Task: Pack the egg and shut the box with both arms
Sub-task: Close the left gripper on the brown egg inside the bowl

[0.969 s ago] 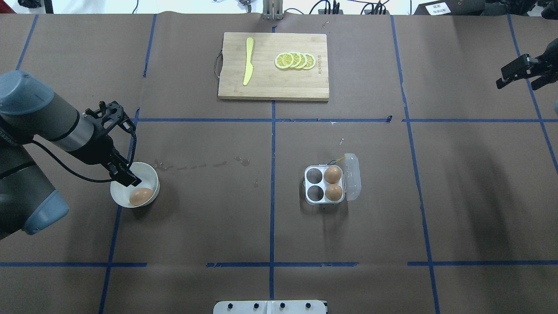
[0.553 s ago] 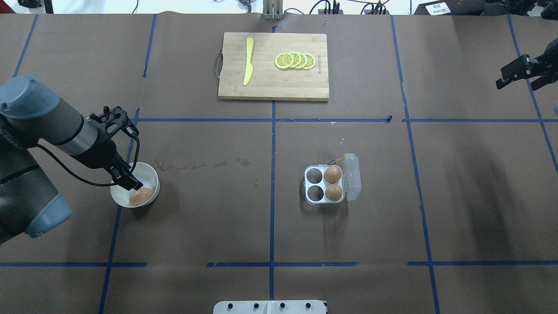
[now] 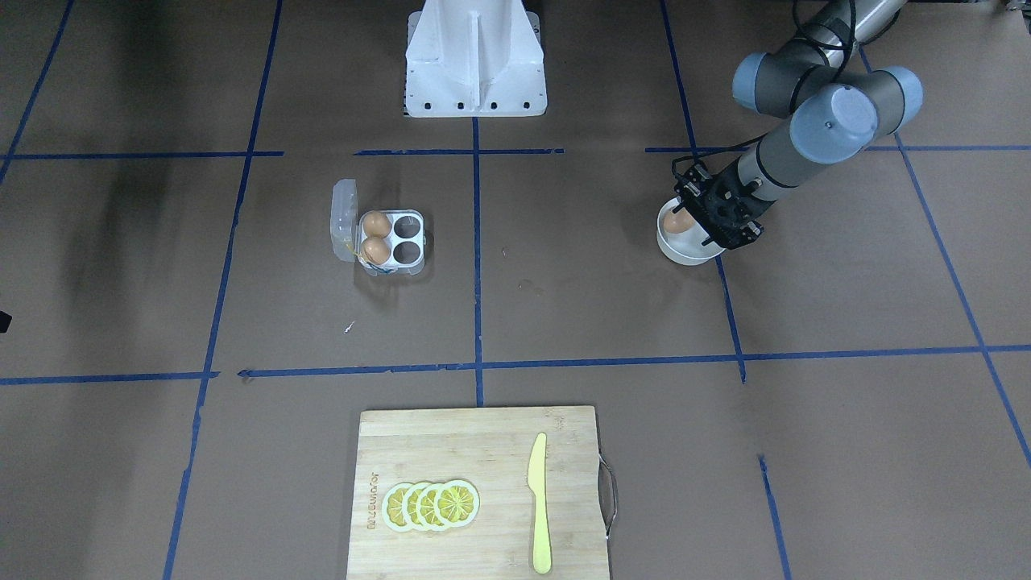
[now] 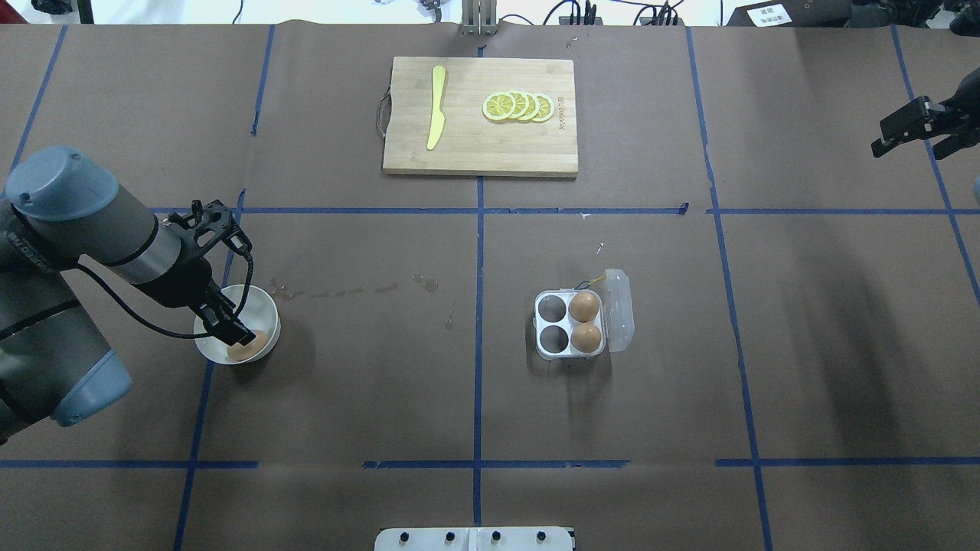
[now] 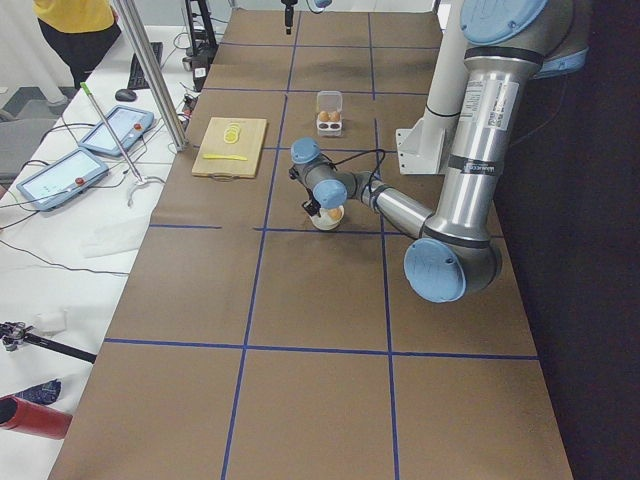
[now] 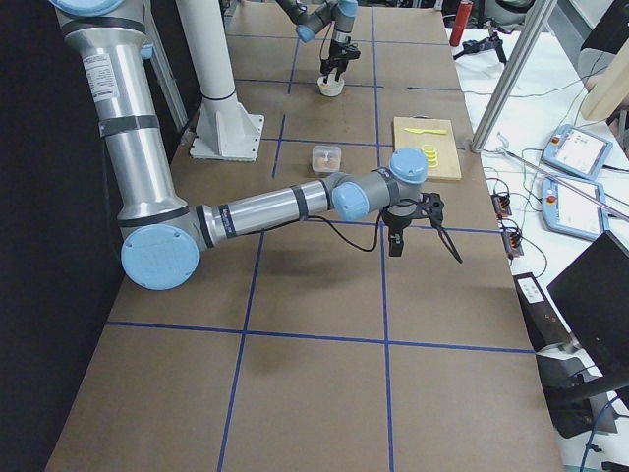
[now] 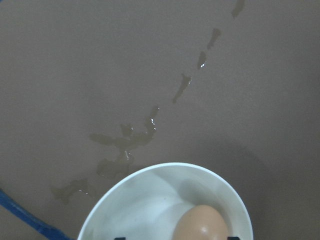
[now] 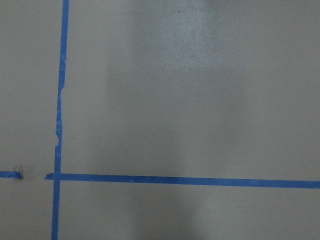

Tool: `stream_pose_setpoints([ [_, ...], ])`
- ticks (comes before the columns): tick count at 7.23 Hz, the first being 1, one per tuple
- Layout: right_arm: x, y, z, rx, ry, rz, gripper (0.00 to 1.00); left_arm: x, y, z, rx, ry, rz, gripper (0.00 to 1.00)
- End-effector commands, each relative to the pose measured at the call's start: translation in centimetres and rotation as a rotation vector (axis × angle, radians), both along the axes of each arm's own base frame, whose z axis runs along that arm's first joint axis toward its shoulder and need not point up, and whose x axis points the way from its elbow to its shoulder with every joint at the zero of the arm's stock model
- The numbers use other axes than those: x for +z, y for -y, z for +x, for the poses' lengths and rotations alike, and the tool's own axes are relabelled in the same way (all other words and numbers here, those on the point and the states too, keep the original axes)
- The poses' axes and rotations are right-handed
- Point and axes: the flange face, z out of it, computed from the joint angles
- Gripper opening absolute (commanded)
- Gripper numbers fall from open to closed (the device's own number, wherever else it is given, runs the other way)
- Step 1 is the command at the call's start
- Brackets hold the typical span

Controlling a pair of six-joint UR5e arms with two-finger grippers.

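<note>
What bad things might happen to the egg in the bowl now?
1. The left fingers are just above the bowl, over the egg. A hard squeeze might crack it; a weak one might let the smooth shell slip.
2. A finger pushing the rim might slide or tip the bowl.
3. The box has free cells only beside two eggs, so a poor drop could bump them.

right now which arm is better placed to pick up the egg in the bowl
Left. The left gripper is just above the white bowl, fingers open over the egg. The right gripper hangs far off on the other side, beyond the box.
</note>
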Motion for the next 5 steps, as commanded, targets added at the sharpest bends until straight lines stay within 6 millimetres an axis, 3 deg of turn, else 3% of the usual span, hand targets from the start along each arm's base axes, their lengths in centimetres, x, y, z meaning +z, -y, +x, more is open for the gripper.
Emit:
stream_pose_setpoints([
  [1, 0.08, 0.01, -0.03, 0.000, 0.000, -0.002, 1.00, 0.47, -0.33, 0.71, 0.012, 0.007, -0.006, 0.71],
  [5, 0.16, 0.02, -0.03, 0.000, -0.001, -0.003, 1.00, 0.85, -0.31, 0.86, 0.014, 0.012, -0.011, 0.69],
])
